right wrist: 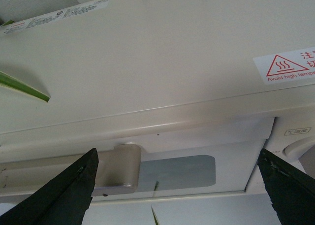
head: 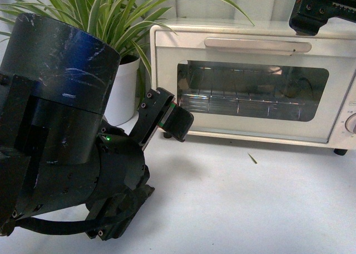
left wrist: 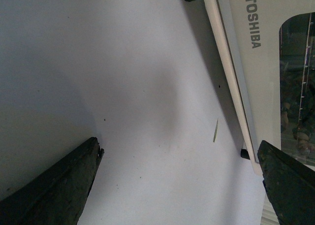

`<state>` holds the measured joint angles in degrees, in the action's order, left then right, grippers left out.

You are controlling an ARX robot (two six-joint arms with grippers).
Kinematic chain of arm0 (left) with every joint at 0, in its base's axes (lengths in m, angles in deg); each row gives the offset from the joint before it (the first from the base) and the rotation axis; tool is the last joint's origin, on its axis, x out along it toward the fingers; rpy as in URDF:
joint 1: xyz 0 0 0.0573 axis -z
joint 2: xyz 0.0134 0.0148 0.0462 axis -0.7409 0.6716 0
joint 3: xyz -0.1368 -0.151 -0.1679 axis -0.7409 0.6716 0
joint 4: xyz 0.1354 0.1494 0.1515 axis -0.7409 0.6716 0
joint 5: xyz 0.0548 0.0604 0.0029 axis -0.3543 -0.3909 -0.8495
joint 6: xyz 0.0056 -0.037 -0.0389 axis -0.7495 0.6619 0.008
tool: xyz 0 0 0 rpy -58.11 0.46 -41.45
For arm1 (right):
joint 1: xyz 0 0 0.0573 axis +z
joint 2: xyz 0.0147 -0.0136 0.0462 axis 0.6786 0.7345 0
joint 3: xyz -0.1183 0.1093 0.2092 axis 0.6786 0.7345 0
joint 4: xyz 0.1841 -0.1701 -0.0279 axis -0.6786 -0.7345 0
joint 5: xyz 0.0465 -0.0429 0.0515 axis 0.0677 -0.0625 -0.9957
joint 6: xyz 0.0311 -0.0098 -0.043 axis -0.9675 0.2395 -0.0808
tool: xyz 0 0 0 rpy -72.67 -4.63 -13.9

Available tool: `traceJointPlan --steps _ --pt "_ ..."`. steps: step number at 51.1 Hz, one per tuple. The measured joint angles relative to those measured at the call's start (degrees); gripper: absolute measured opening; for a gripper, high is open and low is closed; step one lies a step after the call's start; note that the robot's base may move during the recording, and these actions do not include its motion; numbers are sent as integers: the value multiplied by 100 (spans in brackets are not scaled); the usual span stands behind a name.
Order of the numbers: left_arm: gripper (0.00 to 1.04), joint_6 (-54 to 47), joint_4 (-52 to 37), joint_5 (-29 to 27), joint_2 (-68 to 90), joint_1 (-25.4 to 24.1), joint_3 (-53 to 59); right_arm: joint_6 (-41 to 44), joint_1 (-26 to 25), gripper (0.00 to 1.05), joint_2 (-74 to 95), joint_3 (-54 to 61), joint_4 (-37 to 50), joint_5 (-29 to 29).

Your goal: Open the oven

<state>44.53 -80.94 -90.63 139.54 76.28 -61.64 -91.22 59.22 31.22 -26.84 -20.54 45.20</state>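
- Right jaws: spread wide, empty. They hang above the top front edge of the oven, at its right end, not touching.
- Right wrist view: one end of the handle sits between the fingertips, lower down, with the glass window just beside it.
- Left jaws: also wide, empty, low over the table near the oven's lower left corner. A small sliver lies on the table below them.
- Oven: at the back of the table, door shut, plant just to its left.
- Step, as I read it: approach, right jaws lining up on the handle, no grasp yet.
- Next move probably needs the right jaws to drop and come forward until the fingers straddle the bar, then close and pull out and down. Door hinge looks bottom-mounted, but I can't confirm.
- Risk: a light oven may slide on the pull.
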Motion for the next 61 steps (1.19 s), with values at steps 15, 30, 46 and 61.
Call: traceJointPlan --steps 15,30,46,61 --pt "98 2 0 0 -7 -11 9 -20 7 95 136 -114 -205 85" --pt "98 2 0 -2 -11 -24 22 31 4 95 -39 111 -308 -323" --pt "98 0 -33 -2 -44 -68 90 46 -26 95 -772 1257 166 -850" --pt "98 -4 -33 -4 -46 -72 90 223 122 95 -1189 2210 588 -1023"
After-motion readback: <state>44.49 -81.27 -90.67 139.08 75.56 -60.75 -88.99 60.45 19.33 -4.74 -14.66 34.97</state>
